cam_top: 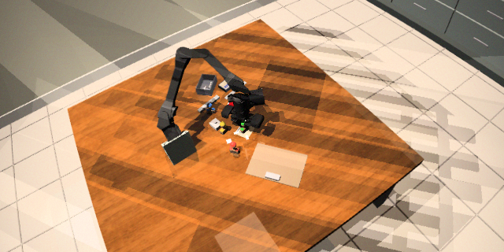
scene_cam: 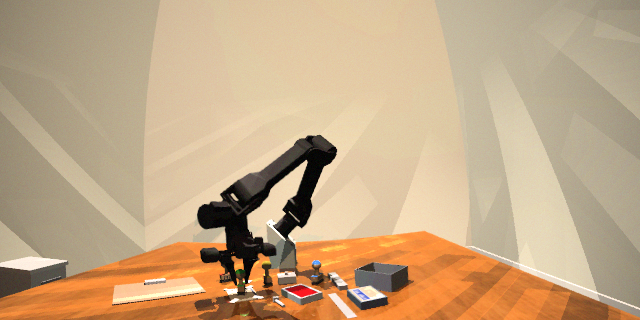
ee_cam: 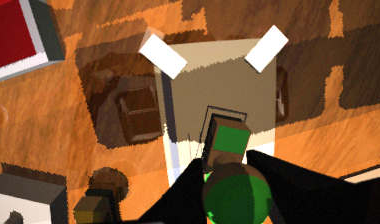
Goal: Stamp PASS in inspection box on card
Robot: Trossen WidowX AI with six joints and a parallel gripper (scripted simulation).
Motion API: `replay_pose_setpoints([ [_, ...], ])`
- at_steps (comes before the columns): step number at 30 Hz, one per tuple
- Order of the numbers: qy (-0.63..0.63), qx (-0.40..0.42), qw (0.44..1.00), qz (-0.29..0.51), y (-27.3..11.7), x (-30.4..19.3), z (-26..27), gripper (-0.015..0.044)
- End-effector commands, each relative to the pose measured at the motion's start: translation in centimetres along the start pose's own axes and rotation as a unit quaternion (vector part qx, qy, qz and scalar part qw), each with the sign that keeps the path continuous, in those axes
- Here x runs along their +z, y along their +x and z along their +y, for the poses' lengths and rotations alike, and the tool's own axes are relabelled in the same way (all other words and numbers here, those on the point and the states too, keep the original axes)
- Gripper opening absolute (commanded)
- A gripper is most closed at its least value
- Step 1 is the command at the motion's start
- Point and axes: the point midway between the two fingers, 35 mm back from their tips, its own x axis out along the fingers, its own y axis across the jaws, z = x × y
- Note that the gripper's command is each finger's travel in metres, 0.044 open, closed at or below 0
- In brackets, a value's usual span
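My gripper (scene_cam: 241, 281) (ee_cam: 224, 161) is shut on the green-knobbed stamp (cam_top: 242, 127) (scene_cam: 240, 287) (ee_cam: 237, 194). The stamp is roughly upright over the cream card (cam_top: 245, 134) (ee_cam: 251, 85). In the wrist view its block covers part of the thin-lined box (ee_cam: 226, 108), whose far and left lines show beyond it. The block looks slightly turned to those lines. Whether its underside touches the card cannot be told, and any print under it is hidden. The red ink pad (cam_top: 231, 104) (scene_cam: 301, 291) (ee_cam: 11, 35) lies open to one side.
Stamps with yellow (cam_top: 222, 125) (scene_cam: 267, 272), blue (cam_top: 210, 107) (scene_cam: 316, 271) and red (cam_top: 233, 146) knobs stand nearby. White strips (ee_cam: 163, 56) lie at the card's corners. A grey bin (cam_top: 206, 84) (scene_cam: 381, 277), a blue-and-cream box (scene_cam: 367, 296) and a pale board (cam_top: 279, 161) (scene_cam: 157, 291) are farther off.
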Motion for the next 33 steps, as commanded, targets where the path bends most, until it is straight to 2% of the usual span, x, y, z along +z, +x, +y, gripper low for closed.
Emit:
replay_pose_setpoints([
  [1,-0.001,0.001,1.000,-0.002,0.1,0.1,0.0,0.0000],
  [33,-0.001,-0.001,1.000,-0.001,-2.3,0.2,-0.1,0.0000],
])
